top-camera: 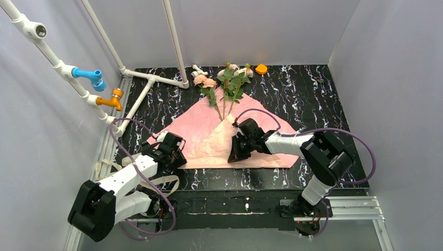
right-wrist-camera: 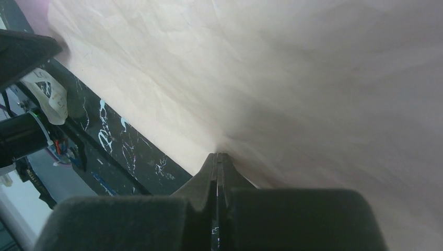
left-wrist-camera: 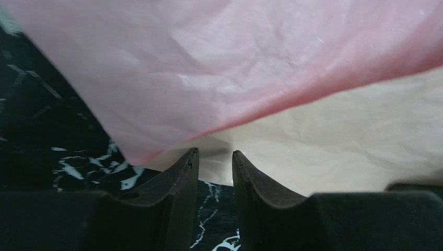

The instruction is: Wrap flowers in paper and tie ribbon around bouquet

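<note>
Two white-and-black robot arms reach forward from side-by-side bases. The left arm (top-camera: 128,178) stretches low and diagonally toward the right. Its end effector (left-wrist-camera: 215,155) points steeply down, and its two dark fingers (left-wrist-camera: 183,180) are parted by a narrow gap with nothing between them. The right arm (top-camera: 292,142) bends sharply at the elbow and runs leftward. Its end effector (right-wrist-camera: 217,155) tips downward, jaws pressed flat together on the edge of the paper (top-camera: 209,141).

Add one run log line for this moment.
paper: one flap folded over | flowers: stems on paper's far corner | right gripper: shut on paper flap | left gripper: open at paper's edge
</note>
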Motion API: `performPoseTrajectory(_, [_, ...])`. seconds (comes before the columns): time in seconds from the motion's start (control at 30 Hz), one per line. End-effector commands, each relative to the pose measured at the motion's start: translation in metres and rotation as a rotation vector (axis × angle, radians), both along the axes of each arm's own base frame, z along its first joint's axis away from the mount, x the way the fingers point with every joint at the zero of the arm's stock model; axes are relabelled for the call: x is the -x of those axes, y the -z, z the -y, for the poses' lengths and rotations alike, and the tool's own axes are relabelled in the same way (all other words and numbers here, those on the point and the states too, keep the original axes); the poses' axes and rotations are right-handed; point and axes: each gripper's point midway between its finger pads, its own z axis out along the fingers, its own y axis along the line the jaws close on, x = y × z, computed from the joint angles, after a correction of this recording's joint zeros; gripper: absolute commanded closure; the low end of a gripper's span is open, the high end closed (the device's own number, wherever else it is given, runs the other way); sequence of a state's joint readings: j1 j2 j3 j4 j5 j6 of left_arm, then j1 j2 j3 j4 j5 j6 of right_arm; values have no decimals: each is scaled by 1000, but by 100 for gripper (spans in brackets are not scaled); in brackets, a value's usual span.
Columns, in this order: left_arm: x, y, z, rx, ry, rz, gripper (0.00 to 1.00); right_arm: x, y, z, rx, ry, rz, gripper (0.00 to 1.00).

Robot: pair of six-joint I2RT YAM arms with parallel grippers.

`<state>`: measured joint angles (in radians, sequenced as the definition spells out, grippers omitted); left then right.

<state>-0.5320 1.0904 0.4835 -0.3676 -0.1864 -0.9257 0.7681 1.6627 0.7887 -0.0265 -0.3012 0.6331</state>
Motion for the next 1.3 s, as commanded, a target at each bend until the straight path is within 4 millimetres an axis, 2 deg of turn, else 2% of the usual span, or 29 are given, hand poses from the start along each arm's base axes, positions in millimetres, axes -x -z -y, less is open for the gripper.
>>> performPoseTrajectory(0.0, [32, 18, -62, -179, -164, -114, 71, 1, 52, 51, 248, 63, -16, 99])
performPoseTrajectory(0.13, [37, 17, -78, -197, -270, -137, 72, -2, 50, 55, 265, 74, -15, 99])
performPoseTrajectory(0.23, [28, 9, -75, -189, -250, -107, 74, -4, 42, 49, 230, 64, 2, 99])
performPoseTrajectory(0.3, [15, -7, -68, -171, -185, -58, 76, -7, 32, 43, 195, 49, 16, 99])
performPoseTrajectory(0.4, [-6, -41, -54, -135, -114, 53, 73, -12, 13, 33, 146, 39, 39, 99])
performPoseTrajectory(0.5, [-20, -76, -34, -115, 4, 125, 69, -17, -10, 26, 112, 53, 56, 89])
performPoseTrajectory(0.6, [-30, -107, 2, -82, 180, 183, 66, -19, -31, 27, 98, 82, 70, 76])
performPoseTrajectory(0.7, [-31, -128, 55, -3, 395, 201, 66, -19, -41, 47, 158, 164, 83, 71])
performPoseTrajectory(0.87, [-25, -133, 148, 241, 644, 221, 66, -10, -39, 97, 157, 412, 102, 68])
performPoseTrajectory(1.0, [-20, -130, 216, 307, 779, 200, 66, 3, -31, 130, 123, 570, 64, 68])
performPoseTrajectory(1.03, [-18, -128, 230, 310, 805, 185, 66, 6, -29, 137, 120, 608, 55, 64])
performPoseTrajectory(1.07, [-18, -119, 240, 305, 813, 152, 67, 9, -28, 144, 118, 641, 48, 62])
performPoseTrajectory(1.13, [-20, -114, 256, 318, 817, 118, 68, 12, -29, 157, 102, 713, 48, 58])
performPoseTrajectory(1.27, [-21, -104, 274, 317, 847, 90, 68, 16, -36, 188, 93, 907, 89, 47])
